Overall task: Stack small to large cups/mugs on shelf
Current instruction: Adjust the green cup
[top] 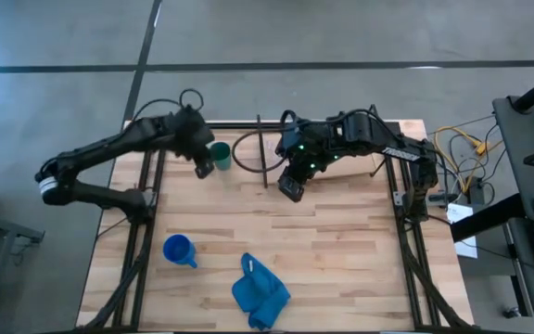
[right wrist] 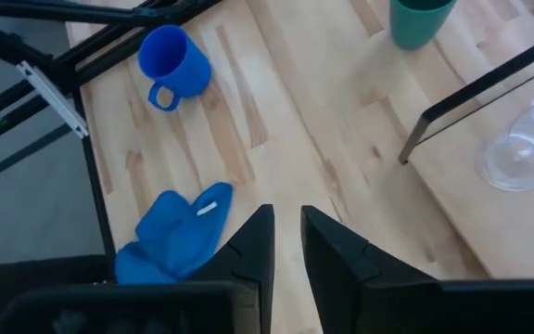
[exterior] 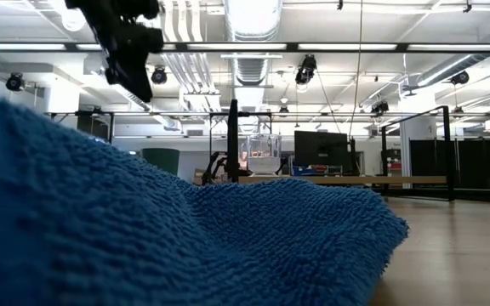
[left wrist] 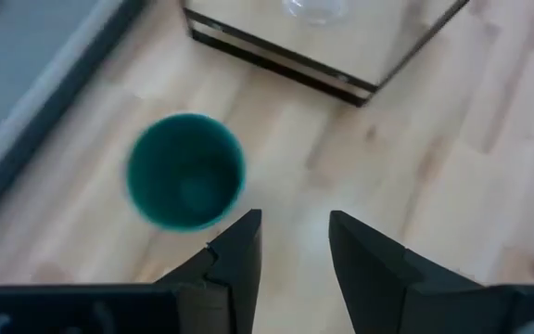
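The dark green cup (top: 219, 153) stands upright on the tabletop at the far left, just left of the shelf (left wrist: 378, 46). It also shows in the left wrist view (left wrist: 185, 171). My left gripper (top: 202, 165) hovers open and empty just beside it, on its near-left side. The clear cup (right wrist: 517, 153) stands on the shelf board (right wrist: 489, 213). The blue mug (top: 178, 250) stands on the table near the front left. My right gripper (top: 292, 186) hangs above the table's middle at the shelf's near edge, its fingers close together and empty.
A crumpled blue cloth (top: 260, 292) lies at the table's near edge and fills the foreground of the low view (exterior: 143, 238). Black shelf rods (top: 260, 148) stand between the green cup and the right arm. Bare tabletop lies at the near right (top: 350, 260).
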`<state>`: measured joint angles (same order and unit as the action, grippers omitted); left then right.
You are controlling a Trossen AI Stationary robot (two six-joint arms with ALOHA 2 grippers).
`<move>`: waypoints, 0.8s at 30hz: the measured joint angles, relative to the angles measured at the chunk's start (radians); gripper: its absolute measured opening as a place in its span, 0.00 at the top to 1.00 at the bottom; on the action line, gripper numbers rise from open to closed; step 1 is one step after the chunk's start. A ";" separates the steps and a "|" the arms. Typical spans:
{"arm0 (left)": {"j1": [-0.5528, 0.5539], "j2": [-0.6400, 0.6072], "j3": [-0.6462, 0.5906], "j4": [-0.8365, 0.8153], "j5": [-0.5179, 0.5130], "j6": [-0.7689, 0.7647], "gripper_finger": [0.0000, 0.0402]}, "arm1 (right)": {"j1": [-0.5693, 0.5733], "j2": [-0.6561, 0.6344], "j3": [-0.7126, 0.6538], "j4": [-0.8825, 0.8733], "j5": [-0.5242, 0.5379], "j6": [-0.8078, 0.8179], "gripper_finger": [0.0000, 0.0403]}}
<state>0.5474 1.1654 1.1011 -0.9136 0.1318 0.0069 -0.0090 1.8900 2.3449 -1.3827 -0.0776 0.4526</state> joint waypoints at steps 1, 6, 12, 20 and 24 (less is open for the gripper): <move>0.030 0.020 0.000 0.007 0.061 0.022 0.72 | 0.004 0.000 0.000 0.000 0.000 -0.001 0.87; 0.078 0.132 0.000 0.058 0.142 0.098 0.72 | 0.007 0.000 0.000 0.000 0.000 -0.007 0.87; 0.071 0.272 0.014 0.065 0.112 0.137 0.72 | 0.007 0.000 0.000 0.000 0.000 -0.008 0.87; 0.073 0.339 0.105 0.071 -0.043 0.176 0.81 | 0.007 0.000 0.000 -0.003 0.000 -0.011 0.87; 0.073 0.353 0.118 0.066 0.029 0.155 0.87 | 0.007 0.000 0.000 -0.003 0.001 -0.011 0.87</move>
<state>0.6209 1.5185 1.2190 -0.8478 0.1608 0.1621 -0.0025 1.8904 2.3451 -1.3861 -0.0769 0.4416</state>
